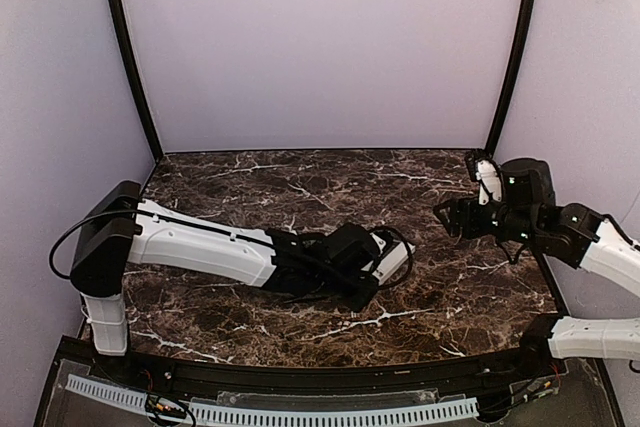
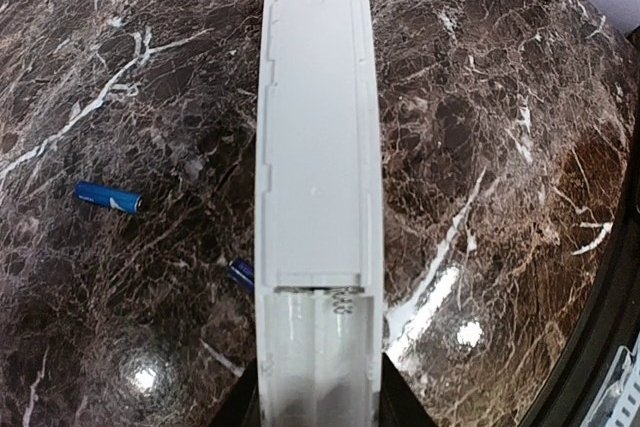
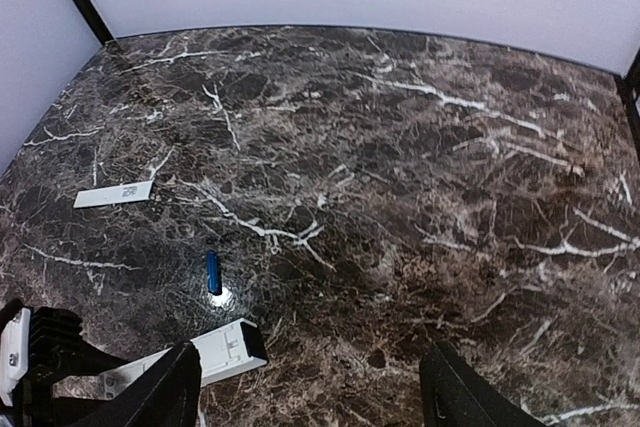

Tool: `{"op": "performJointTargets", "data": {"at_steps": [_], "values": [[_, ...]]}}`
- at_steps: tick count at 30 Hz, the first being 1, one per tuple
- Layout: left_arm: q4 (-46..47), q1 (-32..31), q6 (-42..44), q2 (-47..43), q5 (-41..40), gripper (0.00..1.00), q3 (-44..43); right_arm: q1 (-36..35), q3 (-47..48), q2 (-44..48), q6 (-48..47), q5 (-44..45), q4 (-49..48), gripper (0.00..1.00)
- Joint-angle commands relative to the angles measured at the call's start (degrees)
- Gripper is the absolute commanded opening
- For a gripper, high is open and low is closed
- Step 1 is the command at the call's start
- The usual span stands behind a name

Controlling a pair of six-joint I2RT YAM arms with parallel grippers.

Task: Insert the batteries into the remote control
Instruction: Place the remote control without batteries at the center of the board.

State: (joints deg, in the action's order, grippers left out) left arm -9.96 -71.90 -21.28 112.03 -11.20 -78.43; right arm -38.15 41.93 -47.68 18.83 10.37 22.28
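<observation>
Loading has not begun. The left gripper [image 1: 372, 265] grasps the remote control [image 2: 318, 147] at mid-table, compartment open and empty, with the batteries [image 2: 107, 197] lying on the table [image 2: 500, 147] beside it. The right gripper [image 3: 310, 397] hangs released and empty, well apart; its next move calls for descending onto one battery.

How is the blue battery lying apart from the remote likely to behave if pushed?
The battery is a small cylinder lying on its side, so it would probably roll if pushed sideways. The table looks polished, with glare spots, so it may also slide. It looks rigid and should not bend in a grip.
</observation>
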Motion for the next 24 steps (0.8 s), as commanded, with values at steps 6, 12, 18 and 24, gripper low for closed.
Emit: {"op": "performJointTargets", "data": {"at_steps": [6, 12, 18, 24], "values": [[0.3, -0.9, -7.5, 6.7, 0.0, 0.06, -7.6, 10.1, -3.7, -2.0, 1.5, -12.0, -0.9, 0.72], [1.1, -1.1, -9.5, 10.8, -0.5, 0.06, -9.7, 12.0, -4.4, -1.0, 0.7, -14.6, -1.2, 0.7], [0.9, -1.2, -10.4, 13.4, -0.9, 0.06, -10.6, 12.8, -4.1, -1.9, -0.2, -16.0, -1.6, 0.69], [-0.4, -1.2, -11.1, 14.7, -3.5, 0.06, -9.6, 13.3, -3.7, -2.5, -0.8, -16.7, -1.9, 0.67]]}}
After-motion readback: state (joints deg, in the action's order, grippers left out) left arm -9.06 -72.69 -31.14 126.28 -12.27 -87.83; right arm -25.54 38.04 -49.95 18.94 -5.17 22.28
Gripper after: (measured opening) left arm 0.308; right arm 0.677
